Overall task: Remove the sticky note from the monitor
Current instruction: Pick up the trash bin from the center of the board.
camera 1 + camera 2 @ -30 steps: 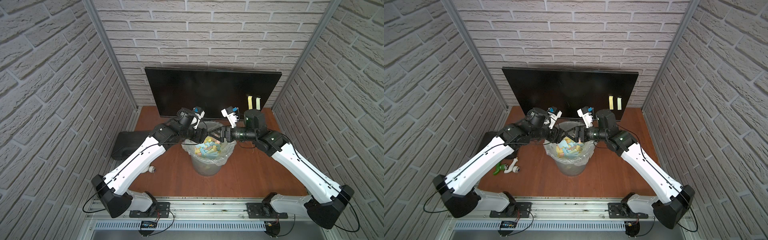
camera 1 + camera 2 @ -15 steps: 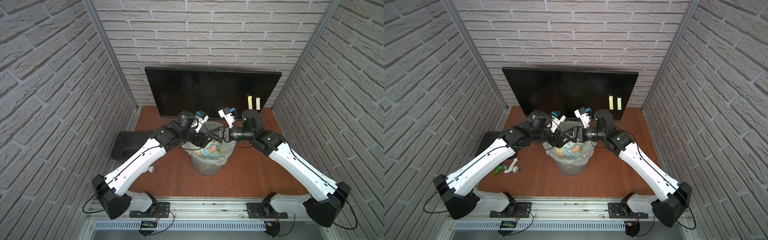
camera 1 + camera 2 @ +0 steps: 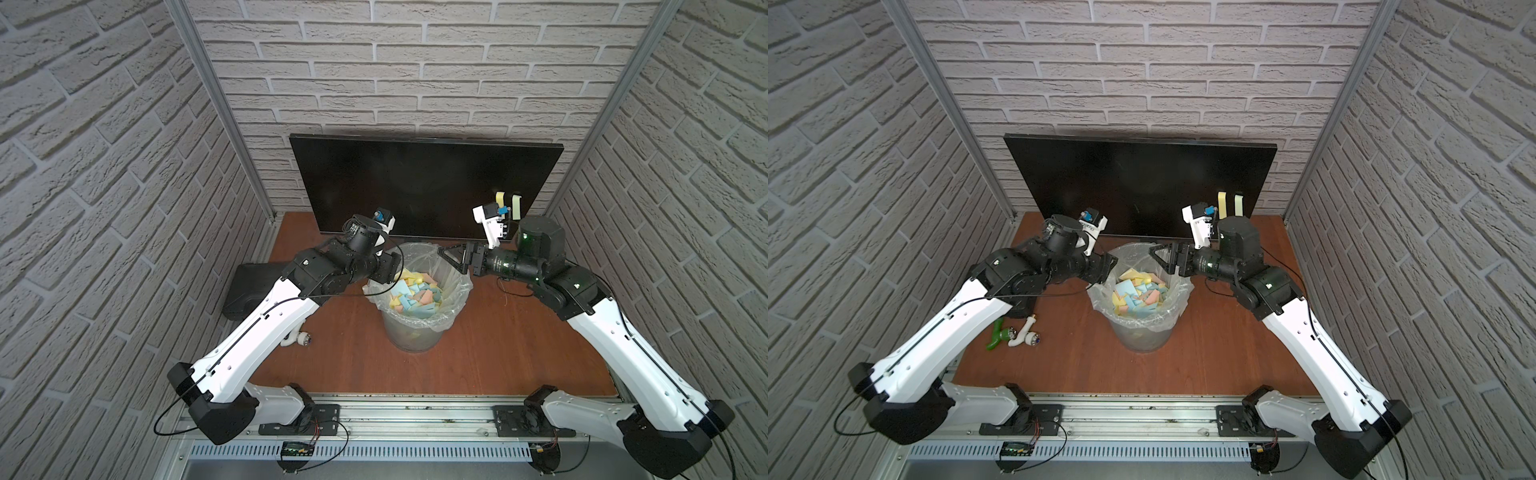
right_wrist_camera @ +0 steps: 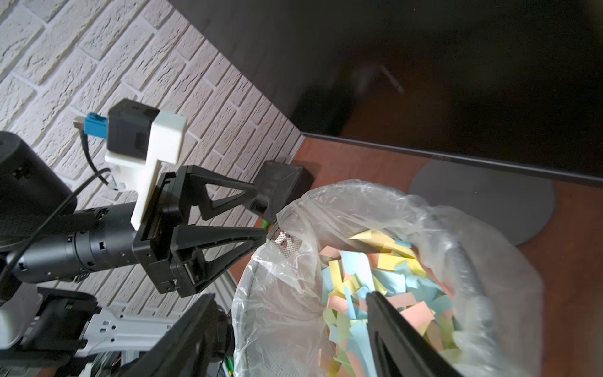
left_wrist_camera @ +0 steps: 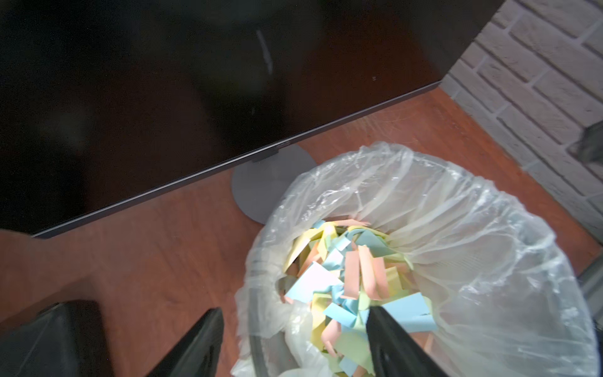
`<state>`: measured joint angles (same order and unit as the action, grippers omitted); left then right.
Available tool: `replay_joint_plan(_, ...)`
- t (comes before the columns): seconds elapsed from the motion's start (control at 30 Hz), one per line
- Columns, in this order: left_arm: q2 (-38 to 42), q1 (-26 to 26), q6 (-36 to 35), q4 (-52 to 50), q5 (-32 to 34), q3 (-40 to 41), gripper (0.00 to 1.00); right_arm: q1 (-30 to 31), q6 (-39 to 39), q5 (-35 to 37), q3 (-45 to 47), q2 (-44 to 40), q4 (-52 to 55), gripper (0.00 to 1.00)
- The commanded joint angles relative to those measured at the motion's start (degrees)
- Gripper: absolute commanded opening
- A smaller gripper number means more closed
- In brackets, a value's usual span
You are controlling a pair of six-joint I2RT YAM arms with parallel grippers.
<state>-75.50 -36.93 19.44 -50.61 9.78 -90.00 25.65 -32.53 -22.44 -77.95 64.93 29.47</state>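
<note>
Both top views: monitor (image 3: pixel 415 178) upright at counter (image 3: pixel 498 345) rear; two yellow sticky notes (image 3: pixel 515 206) stuck on its lower right corner; left end effector (image 3: pixel 394 268), right end effector (image 3: pixel 445 254) both released, empty, at opposite rims of lined wastebasket (image 3: pixel 415 332)

The monitor (image 3: pixel 415 183) has a glossy black screen. The bench (image 3: pixel 498 345) looks like smooth reddish wood. The bin liner (image 5: pixel 456 212) is thin, crinkled clear plastic and holds matt paper scraps (image 5: pixel 359 277). The walls (image 3: pixel 415 62) look like rough pale brick. The front rail (image 3: pixel 415 411) is bare metal.
</note>
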Motion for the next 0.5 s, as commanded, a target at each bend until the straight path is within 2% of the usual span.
replay_joint_plan(0.0, -2.3, 0.2, 1.4, -5.0, 7.9, -0.5, 0.71, -1.8, 0.5, 7.3, -2.6, -2.9, 3.6, 0.74)
replay_joint_plan(0.1, -4.3, 0.3, 1.7, -5.0, 9.4, -0.4, 0.68, -4.0, 0.3, 11.7, -3.8, -4.9, 6.6, 0.72)
replay_joint_plan(0.23, -6.8, 0.4, 1.9, -3.8, 7.9, -0.2, 0.63, -8.5, -1.2, 15.0, -5.3, -6.8, 9.8, 0.69)
replay_joint_plan(0.47, -7.7, 0.6, 3.4, -1.3, 5.4, 1.4, 0.55, -21.7, -5.7, 8.4, -6.3, -6.4, 12.2, 0.68)
